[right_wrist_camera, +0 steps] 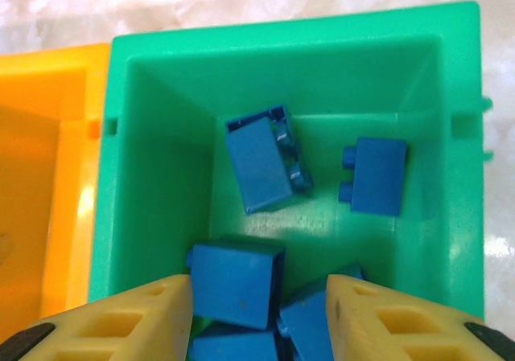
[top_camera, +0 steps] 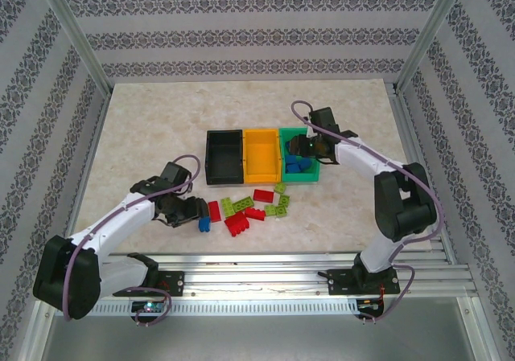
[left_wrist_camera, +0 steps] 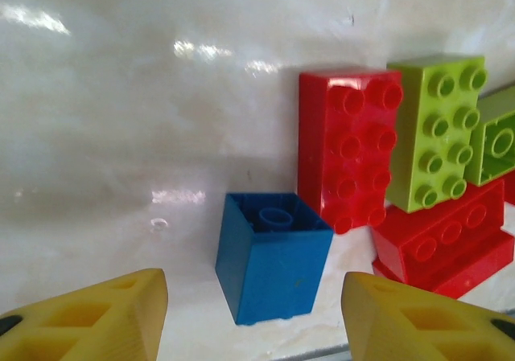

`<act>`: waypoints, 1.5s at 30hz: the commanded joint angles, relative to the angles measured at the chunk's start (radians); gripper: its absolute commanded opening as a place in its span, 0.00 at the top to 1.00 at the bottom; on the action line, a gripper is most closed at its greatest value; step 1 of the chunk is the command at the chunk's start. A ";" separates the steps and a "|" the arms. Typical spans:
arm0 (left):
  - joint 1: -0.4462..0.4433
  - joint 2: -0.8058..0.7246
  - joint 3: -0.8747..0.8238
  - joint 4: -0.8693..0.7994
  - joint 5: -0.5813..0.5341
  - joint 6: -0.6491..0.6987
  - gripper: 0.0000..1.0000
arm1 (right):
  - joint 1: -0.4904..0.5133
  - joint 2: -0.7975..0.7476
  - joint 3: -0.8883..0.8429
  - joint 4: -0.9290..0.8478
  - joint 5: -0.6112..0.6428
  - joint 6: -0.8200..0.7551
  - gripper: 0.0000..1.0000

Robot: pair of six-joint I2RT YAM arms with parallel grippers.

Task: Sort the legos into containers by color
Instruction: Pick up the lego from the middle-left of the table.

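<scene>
On the table in front of my left gripper [left_wrist_camera: 254,305] a blue lego [left_wrist_camera: 269,256] lies on its side with its hollow underside facing back, just ahead of the two open yellow fingertips [left_wrist_camera: 121,305]. From above, this gripper [top_camera: 193,213] sits beside that blue lego [top_camera: 204,223] at the left end of the loose pile. Red legos [left_wrist_camera: 350,148] and lime legos [left_wrist_camera: 434,132] lie right of it. My right gripper [right_wrist_camera: 259,297] hangs open over the green container [right_wrist_camera: 273,35], which holds several blue legos [right_wrist_camera: 261,164]. One blue lego [right_wrist_camera: 237,285] lies below, between the fingers.
The black container [top_camera: 224,156], orange container [top_camera: 261,153] and green container [top_camera: 304,179] stand in a row mid-table. Red legos [top_camera: 263,194] and lime legos [top_camera: 280,208] are scattered just in front of them. The orange container's wall [right_wrist_camera: 48,71] adjoins the green one.
</scene>
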 commanded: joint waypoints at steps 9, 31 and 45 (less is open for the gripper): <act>-0.108 0.072 0.050 -0.100 -0.106 -0.028 0.41 | 0.025 -0.140 -0.125 0.054 0.000 0.008 0.53; -0.200 0.286 0.129 -0.047 -0.168 0.026 0.59 | 0.029 -0.197 -0.184 0.057 0.021 0.022 0.53; -0.200 0.161 0.267 -0.130 -0.227 0.068 0.77 | 0.023 -0.215 -0.209 0.071 0.023 0.032 0.53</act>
